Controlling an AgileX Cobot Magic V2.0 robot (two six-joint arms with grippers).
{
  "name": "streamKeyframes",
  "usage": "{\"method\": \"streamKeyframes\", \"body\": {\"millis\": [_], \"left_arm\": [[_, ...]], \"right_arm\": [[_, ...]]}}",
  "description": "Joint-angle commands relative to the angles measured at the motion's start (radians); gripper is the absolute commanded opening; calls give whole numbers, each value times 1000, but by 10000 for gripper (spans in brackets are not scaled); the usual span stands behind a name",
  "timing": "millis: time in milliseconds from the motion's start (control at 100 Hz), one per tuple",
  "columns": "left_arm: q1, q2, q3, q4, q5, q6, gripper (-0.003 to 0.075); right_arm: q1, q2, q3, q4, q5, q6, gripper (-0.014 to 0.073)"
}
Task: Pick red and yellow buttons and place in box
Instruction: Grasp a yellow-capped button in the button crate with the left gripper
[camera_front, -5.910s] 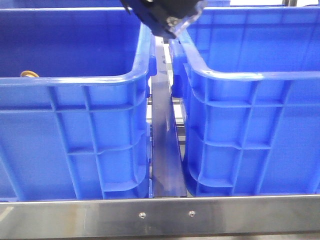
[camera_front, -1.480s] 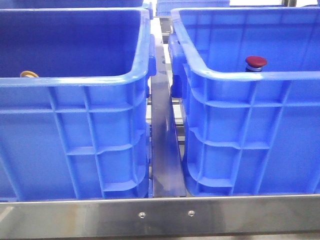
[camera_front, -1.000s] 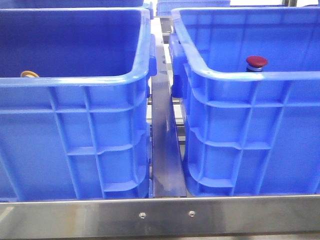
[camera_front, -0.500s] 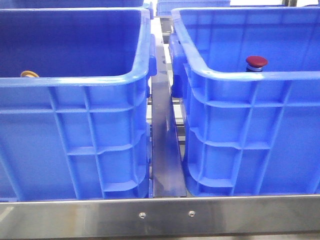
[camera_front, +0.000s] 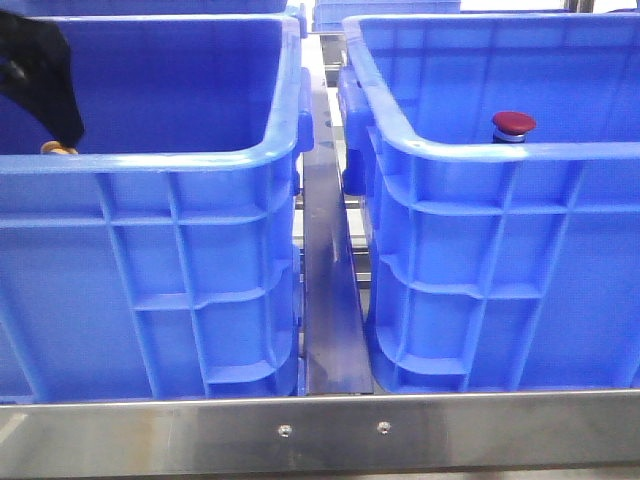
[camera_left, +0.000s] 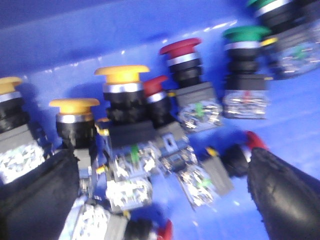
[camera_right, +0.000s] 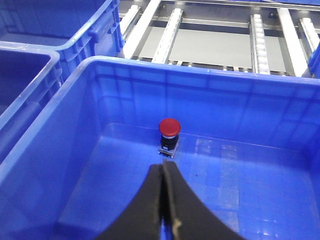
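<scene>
Crates stand side by side on a steel-framed conveyor bench, two bright blue boxes parted by a narrow metal rail. Inside the right box, a lone red button stands upright on the floor near the far wall, its dark red cap showing just over the near rim. From above, the right wrist camera shows that same button alone on the bare blue floor, with the right gripper hanging over the box interior, short of the button, its two black fingers pressed together with nothing between them.

In the left box, the left arm's black body dips in at the far left corner, just above a sliver of yellow button cap peeking over the rim. Its wrist camera looks onto a crowded heap of push buttons: a yellow button at the centre, a red-capped one just beside it, a green button further along, more yellow caps nearby. The left gripper is spread wide, its black fingers flanking the pile, grasping nothing.
</scene>
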Motion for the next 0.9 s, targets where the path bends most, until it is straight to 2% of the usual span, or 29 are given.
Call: {"method": "streamKeyframes", "body": {"millis": [0,360,500,640,890], "left_arm": [[-1,0,-37,4,-58,-13,638],[11,98,-37,28,-87,-53,636],[32,107,-37,28,-81,-57,573],[34,107,-37,28,-79,-57,422],[32,105,-37,35,-76,-55,10]], "right_arm": [[-5,1,-25,18,-55,0,-104],[-5,2,-25,18,-55,0,-104],[-5,2,-25,18,-55,0,-104],[-5,2,-25,18,-55,0,-104],[-5,2,-25,18,-55,0,-104]]}}
